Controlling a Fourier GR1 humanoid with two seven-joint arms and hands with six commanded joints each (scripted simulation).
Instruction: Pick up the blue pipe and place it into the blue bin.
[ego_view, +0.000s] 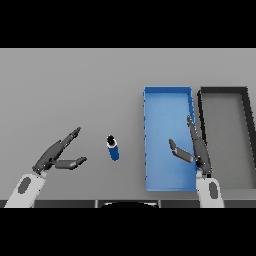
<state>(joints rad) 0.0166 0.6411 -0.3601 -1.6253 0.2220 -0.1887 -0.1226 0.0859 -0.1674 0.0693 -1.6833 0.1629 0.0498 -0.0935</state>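
The blue pipe (113, 148) lies on the table (75, 85), seemingly untouched, with the relaxed left hand (56, 156) at its nine o'clock and the blue bin (167, 102) at three o'clock under the released right hand (194, 150).

grey table (75, 85) | black bin (248, 115) far right, on the table

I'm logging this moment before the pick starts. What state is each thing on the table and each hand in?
blue pipe: on the table, left of the bins, not held.
blue bin: on the table, nothing in it, right hand above it.
black bin: right of the blue bin, nothing in it.
left hand: open, left of the pipe, apart from it.
right hand: open, holding nothing.
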